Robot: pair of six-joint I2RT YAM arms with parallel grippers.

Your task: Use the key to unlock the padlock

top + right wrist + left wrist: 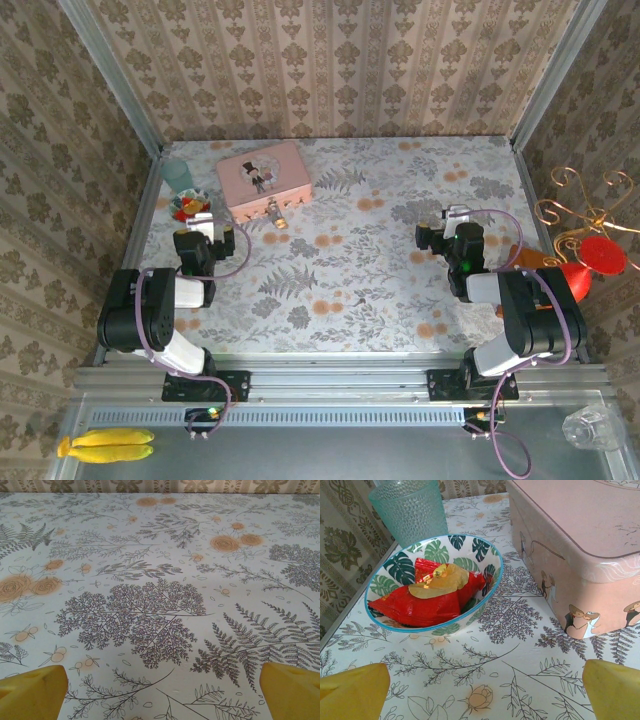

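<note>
Table [350, 270] with floral cloth, wallpapered walls all round | left gripper [485, 692] fingers spread wide, empty, low over the cloth facing bowl [400, 569] and tin [580, 555] | right gripper [162, 692] spread wide too, over plain cloth | padlock [276, 216] tiny, brassy, lying just in front of tin, well apart from both grippers | arms tucked low near their bases
</note>
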